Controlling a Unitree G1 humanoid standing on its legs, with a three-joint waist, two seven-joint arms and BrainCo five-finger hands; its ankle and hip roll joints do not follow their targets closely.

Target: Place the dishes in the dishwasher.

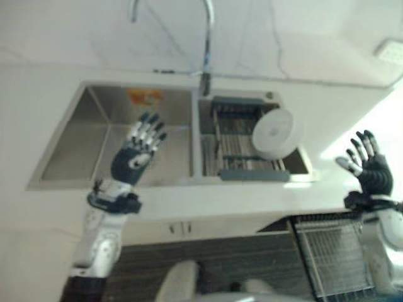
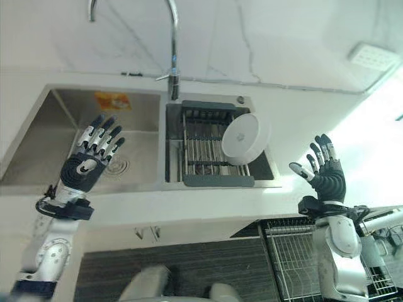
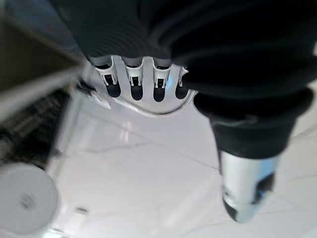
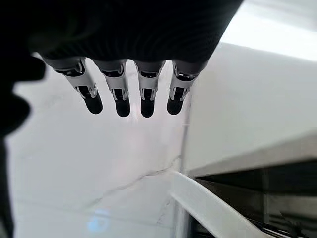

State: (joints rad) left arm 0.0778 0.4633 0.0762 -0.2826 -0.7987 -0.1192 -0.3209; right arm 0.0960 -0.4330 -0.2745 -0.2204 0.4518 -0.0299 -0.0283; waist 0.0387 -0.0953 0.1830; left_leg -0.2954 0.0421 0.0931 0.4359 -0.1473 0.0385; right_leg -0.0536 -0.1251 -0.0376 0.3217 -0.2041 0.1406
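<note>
My left hand (image 2: 88,158) hovers over the sink's (image 2: 38,160) left basin, fingers spread, holding nothing. My right hand (image 2: 325,174) is raised, fingers spread, empty. The white plate (image 2: 242,139) leans in the sink rack (image 2: 201,151).

Count, present moment. Sink basins: two, side by side in the tabletop (image 2: 189,201); left basin (image 2: 38,157), right basin (image 2: 267,165). Faucet (image 2: 171,38): one, at the far edge between the basins. Drying rack (image 2: 204,151): one, in the right basin. White plate (image 2: 242,139): one, tilted in the rack. Wire dishwasher basket (image 2: 296,258): one, near right. Orange item (image 2: 112,100) in the left basin: one, kind unclear.
</note>
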